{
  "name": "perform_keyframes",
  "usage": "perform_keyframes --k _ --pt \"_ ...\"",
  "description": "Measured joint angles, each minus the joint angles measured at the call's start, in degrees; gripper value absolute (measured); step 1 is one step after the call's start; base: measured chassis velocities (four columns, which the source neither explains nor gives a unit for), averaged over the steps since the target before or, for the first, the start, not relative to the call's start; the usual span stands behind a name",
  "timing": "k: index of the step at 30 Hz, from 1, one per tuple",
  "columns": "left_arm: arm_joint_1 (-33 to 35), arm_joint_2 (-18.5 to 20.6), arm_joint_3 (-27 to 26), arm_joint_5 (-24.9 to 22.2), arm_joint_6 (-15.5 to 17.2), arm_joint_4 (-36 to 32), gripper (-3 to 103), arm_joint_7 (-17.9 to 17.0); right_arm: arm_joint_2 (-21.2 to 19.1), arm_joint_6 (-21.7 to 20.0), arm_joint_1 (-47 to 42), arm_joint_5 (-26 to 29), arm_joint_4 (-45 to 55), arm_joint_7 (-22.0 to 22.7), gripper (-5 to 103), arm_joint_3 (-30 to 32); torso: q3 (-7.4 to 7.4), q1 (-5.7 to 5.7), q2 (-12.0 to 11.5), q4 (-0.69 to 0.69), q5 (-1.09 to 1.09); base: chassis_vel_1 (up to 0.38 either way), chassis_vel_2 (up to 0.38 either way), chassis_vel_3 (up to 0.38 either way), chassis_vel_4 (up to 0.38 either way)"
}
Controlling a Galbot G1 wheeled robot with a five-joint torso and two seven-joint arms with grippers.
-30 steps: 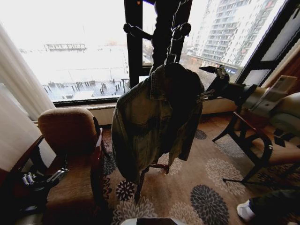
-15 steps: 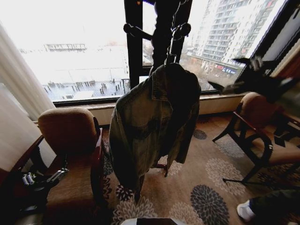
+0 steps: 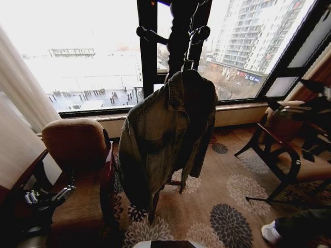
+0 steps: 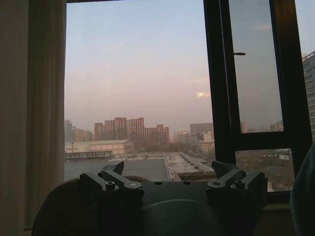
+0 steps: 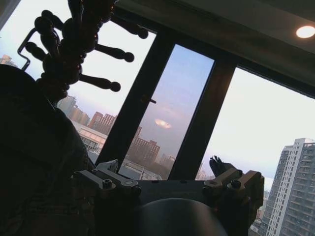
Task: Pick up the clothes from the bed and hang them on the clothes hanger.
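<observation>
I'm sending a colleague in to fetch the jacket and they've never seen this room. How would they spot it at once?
Face the big window; before its dark central frame stands a coat stand with knobbed pegs. The denim jacket hangs from it, between the brown armchair and a dark-framed chair. It is the one garment there, dark faded denim, collar up.

Hanger: all but the hook hidden under the jacket.
Coat stand: top cut off by the edge.
Right pincer: blurred at the edge.
</observation>
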Motion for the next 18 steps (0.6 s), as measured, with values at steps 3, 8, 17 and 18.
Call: perform_keyframes --k 3,8,17,18 --pt "0.0 -0.01 0.01 0.0 0.0 0.0 100 0.01 -5.06 0.18 4.14 -0.56 0.36 -0.24 100 -4.77 0.0 0.0 0.0 0.01 0.0 0.0 0.0 0.0 0.0" --pt "0.0 -0.01 0.01 0.0 0.01 0.0 100 0.01 -10.44 1.03 6.67 -3.11 0.3 -0.47 100 -9.69 0.0 0.0 0.0 0.0 0.0 0.0 0.0 0.0 0.0" --pt "0.0 -0.01 0.01 0.0 0.01 0.0 100 0.01 -18.13 3.77 8.48 -11.99 -1.4 -1.61 100 -20.37 0.0 0.0 0.0 0.0 -0.01 0.0 0.0 0.0 0.0" --pt "0.0 0.0 0.01 0.0 0.01 0.0 100 0.01 -18.89 4.25 8.61 -13.08 -1.75 -1.87 100 -21.67 0.0 0.0 0.0 0.0 0.0 0.0 0.0 0.0 0.0"
